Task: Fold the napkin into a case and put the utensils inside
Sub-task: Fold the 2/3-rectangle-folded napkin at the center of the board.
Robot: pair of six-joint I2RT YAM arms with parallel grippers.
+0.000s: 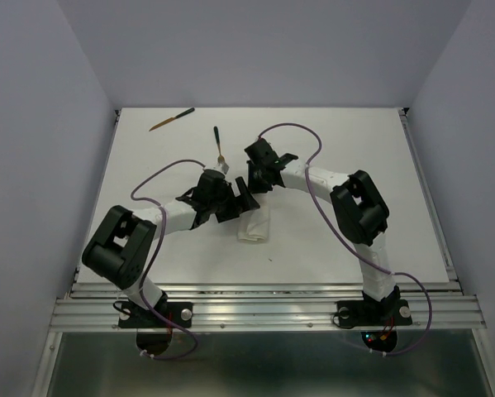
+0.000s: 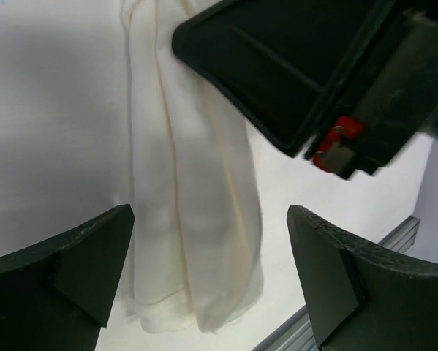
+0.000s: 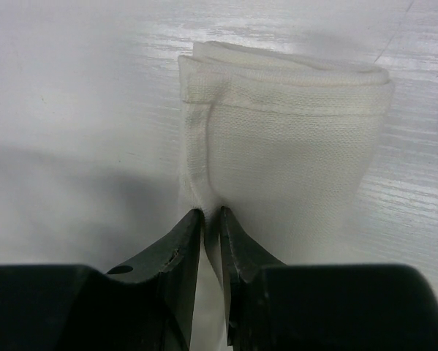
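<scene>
1. Left gripper [image 2: 210, 216]: jaws spread wide and holding nothing. The napkin [image 2: 197, 219] lies flat between the two fingers and touches neither. It runs lengthwise away from them.
2. Right gripper [image 3: 211, 216]: jaws pressed almost together, pinching a thin fold at the napkin's near left edge. Cloth shows in the narrow gap between the tips.
3. Napkin, from the right wrist: folded into a narrow band of several layers. It extends straight ahead of the pinching tips and slightly to their right. The far end is a doubled edge with a stitched hem showing.
4. From the left wrist, the right gripper's black body hangs over the far end of the cloth, ahead and to the right of the open fingers.
5. Utensils: the nearer utensil [image 1: 218, 143] lies on the table [image 1: 354, 240] just beyond both grippers, apart from the cloth. The farther utensil [image 1: 173, 120] lies well beyond the left gripper, toward the far left.
</scene>
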